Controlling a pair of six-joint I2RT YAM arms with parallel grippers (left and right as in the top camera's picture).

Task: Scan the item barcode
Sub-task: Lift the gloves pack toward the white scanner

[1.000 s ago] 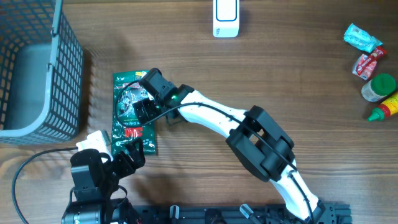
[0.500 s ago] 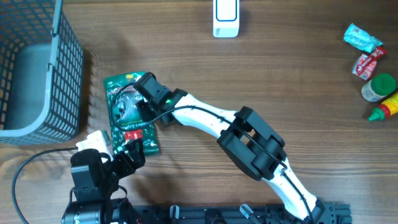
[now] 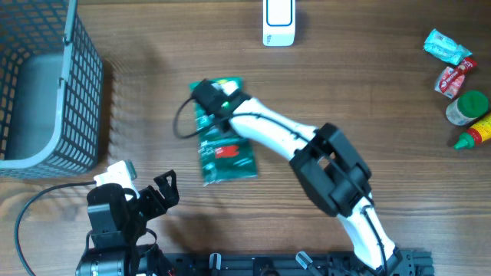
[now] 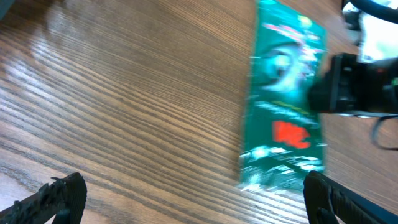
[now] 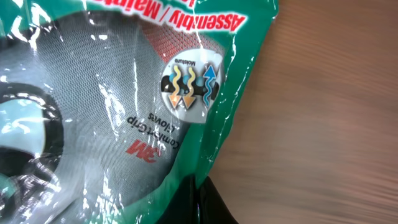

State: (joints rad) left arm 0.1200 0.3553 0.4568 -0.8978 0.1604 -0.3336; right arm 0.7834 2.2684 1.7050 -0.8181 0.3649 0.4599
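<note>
Leftmost, a grey basket (image 3: 46, 84) sits at the table's edge. Below it, the left gripper (image 3: 144, 185) hovers with its fingers spread wide, holding nothing. Mid-table, the green packet (image 3: 224, 149) sits slanted, its right edge pinched tight in the right gripper (image 3: 205, 100). A white scanner (image 3: 278, 23) stands further right, well apart.

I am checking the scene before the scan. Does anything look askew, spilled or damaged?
Only the green packet stands out. It is turned at a slant, and the right tool is shut on its right edge. Its plastic looks wrinkled in the right wrist view, but I see no tear. Nothing is spilled.
</note>
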